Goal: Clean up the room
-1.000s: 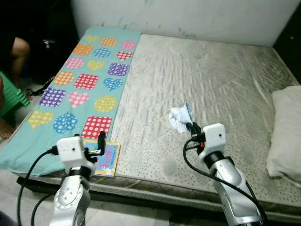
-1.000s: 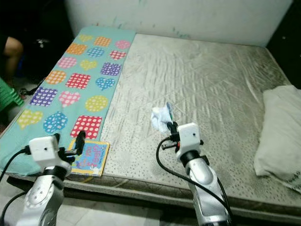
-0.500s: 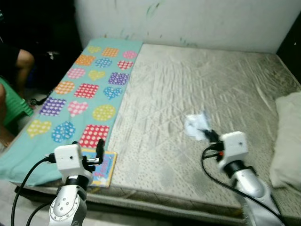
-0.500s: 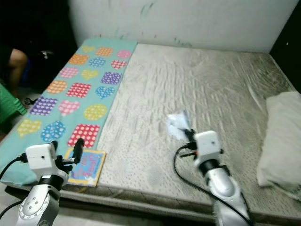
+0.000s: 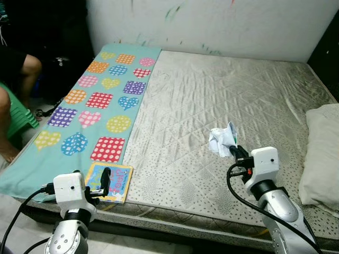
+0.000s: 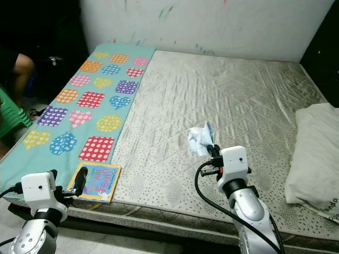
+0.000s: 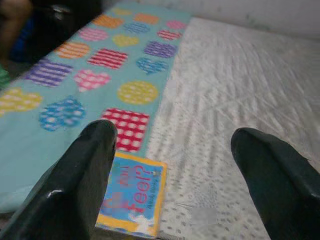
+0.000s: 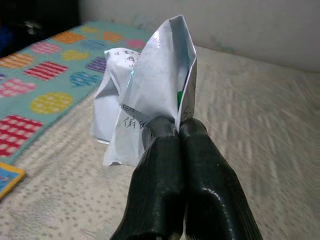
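My right gripper (image 8: 172,132) is shut on a crumpled white paper wrapper (image 8: 145,95), held just above the grey mattress (image 5: 222,95) at its front right; the wrapper (image 5: 222,140) sticks up past the fingertips (image 5: 237,153). My left gripper (image 7: 172,150) is open, its two black fingers (image 7: 82,180) wide apart, low at the mattress's front left corner. A small blue and yellow children's book (image 5: 112,181) lies flat just ahead of it, on the near end of a teal mat (image 5: 100,100) with coloured hearts and squares.
A white pillow (image 5: 322,153) lies at the mattress's right edge. A person's leg (image 5: 21,69) and a green stool (image 5: 16,114) are at the far left beside the bed. A white wall (image 5: 212,24) backs the bed.
The camera has shifted a little. My left gripper has moved toward the bed's front edge. The right gripper still holds the wrapper but has moved to the right.
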